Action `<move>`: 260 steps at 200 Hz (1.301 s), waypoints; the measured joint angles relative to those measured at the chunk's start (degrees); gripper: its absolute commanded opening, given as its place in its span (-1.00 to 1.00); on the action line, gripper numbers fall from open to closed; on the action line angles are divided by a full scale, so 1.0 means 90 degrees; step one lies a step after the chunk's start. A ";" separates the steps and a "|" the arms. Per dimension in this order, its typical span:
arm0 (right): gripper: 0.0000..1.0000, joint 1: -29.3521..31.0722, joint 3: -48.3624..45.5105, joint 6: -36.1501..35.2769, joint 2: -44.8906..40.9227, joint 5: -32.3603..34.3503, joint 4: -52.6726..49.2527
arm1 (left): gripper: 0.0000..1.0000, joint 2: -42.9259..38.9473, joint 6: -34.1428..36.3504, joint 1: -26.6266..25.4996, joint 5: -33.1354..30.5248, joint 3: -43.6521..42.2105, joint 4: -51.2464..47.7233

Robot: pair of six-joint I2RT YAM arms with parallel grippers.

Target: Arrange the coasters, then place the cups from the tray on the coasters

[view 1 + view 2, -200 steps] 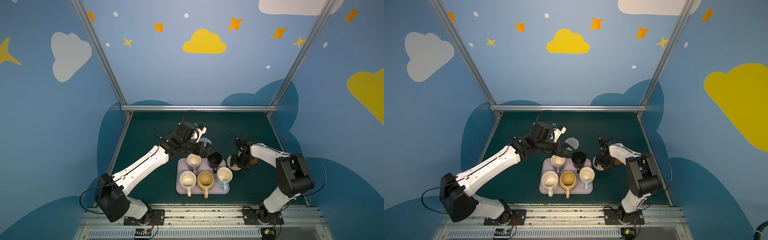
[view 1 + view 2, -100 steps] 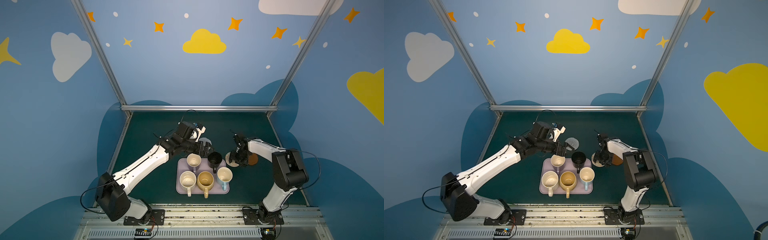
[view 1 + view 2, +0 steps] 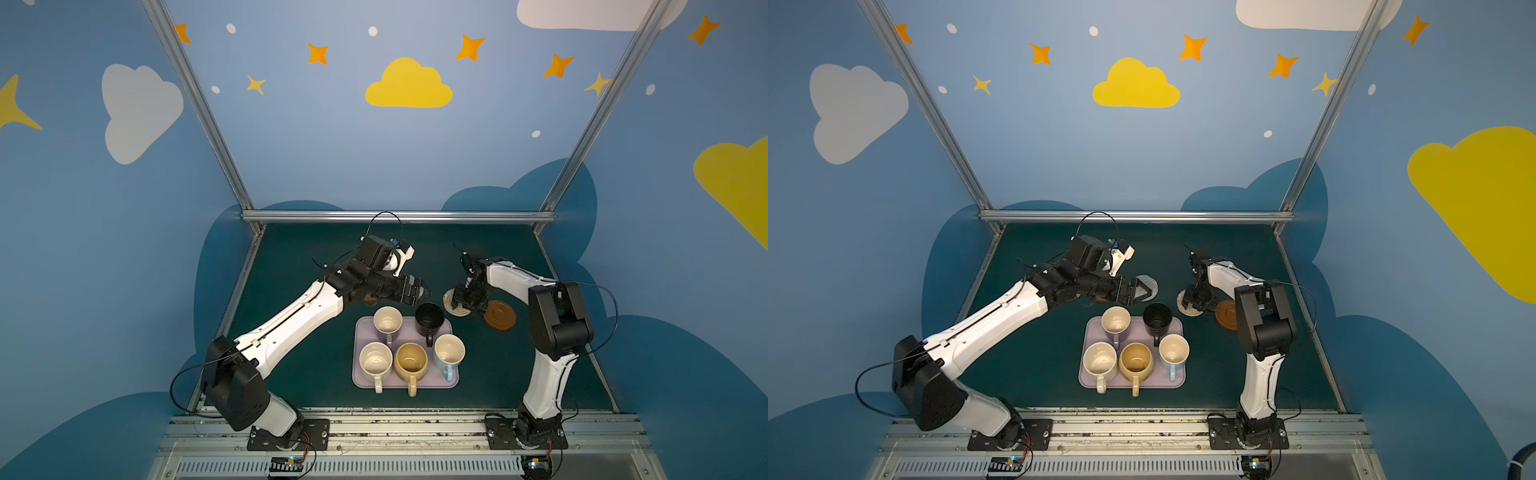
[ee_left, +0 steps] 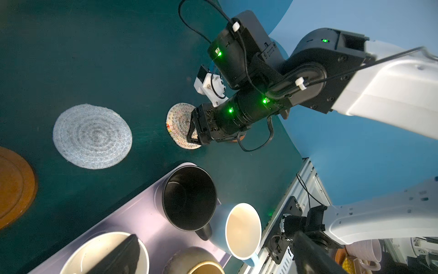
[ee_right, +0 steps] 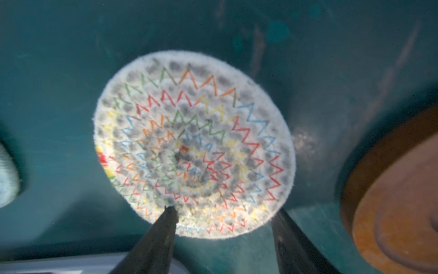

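Hovering with jaws spread wide, the left gripper (image 3: 1144, 290) hangs near the grey coaster (image 4: 92, 136) behind the tray (image 3: 365, 336), where all five mugs (image 3: 410, 361) stand. The right gripper (image 5: 226, 211), jaws partly apart, has its tips at the edge of the beige coaster (image 5: 194, 142), flat beside a brown wooden coaster (image 3: 500, 316).

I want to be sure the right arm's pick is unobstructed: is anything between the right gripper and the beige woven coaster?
Nothing visible. The right gripper is right at the beige woven coaster, its jaws open over the rim. A brown wooden coaster lies beside it, apart.
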 measured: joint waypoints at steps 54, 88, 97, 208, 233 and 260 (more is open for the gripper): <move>0.27 -0.0010 0.0619 -0.0138 0.0418 -0.0051 -0.0180 | 0.99 0.0566 0.0165 0.0044 -0.0080 0.0491 -0.0124; 0.26 -0.0010 0.0925 -0.0206 0.0617 -0.0051 -0.0340 | 0.99 0.0658 0.0160 0.0083 -0.0282 0.0488 -0.0080; 0.26 -0.0010 0.1010 -0.0226 0.0673 -0.0036 -0.0420 | 0.99 0.0658 0.0160 0.0100 -0.0345 0.0488 -0.0066; 0.26 -0.0010 0.1664 -0.0347 0.1098 0.0073 -0.0772 | 0.99 0.1069 0.0134 0.0342 -0.0585 0.0806 -0.0291; 0.26 -0.0010 0.1843 -0.0347 0.1209 0.0044 -0.0780 | 0.99 0.1246 0.0165 0.0338 -0.0699 0.1042 -0.0386; 0.26 -0.0015 0.1999 -0.0340 0.1307 0.0027 -0.0777 | 0.99 0.1285 0.0168 0.0338 -0.0801 0.1093 -0.0437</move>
